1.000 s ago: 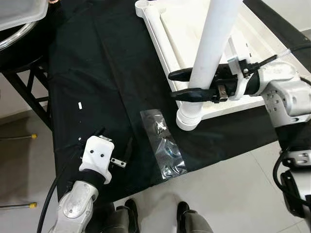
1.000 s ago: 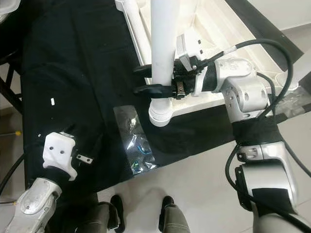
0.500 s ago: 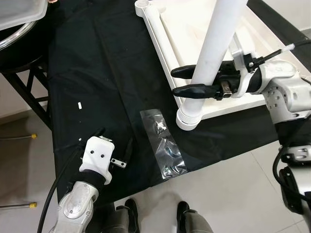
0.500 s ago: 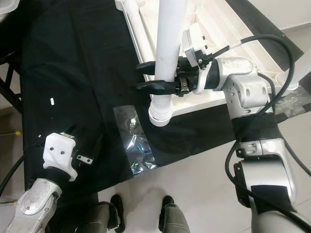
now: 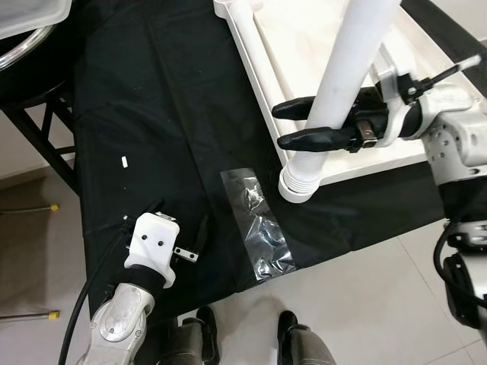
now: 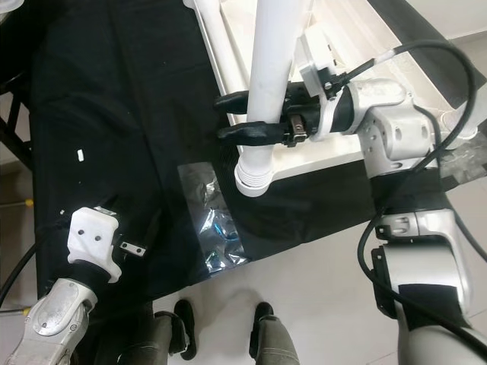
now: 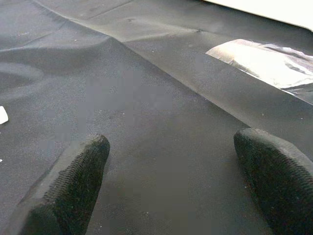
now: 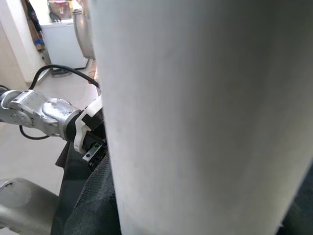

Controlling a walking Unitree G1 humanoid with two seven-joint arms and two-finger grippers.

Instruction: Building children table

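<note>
Right gripper (image 5: 300,124): fingers clamped round white table leg (image 5: 346,76), held tilted over tabletop panel (image 5: 304,46).
Left gripper (image 7: 176,181): fingers wide, over black cloth (image 5: 152,114).
Clear bag (image 5: 257,224): 7 o'clock of leg's ribbed end.

The right silver arm reaches in from the right side with its wrist level, and the right gripper (image 5: 306,125) has its two long black fingers closed around a white plastic tube leg (image 5: 346,80). The left silver arm sits low, its left gripper (image 7: 171,186) hovering with fingers spread apart.
</note>
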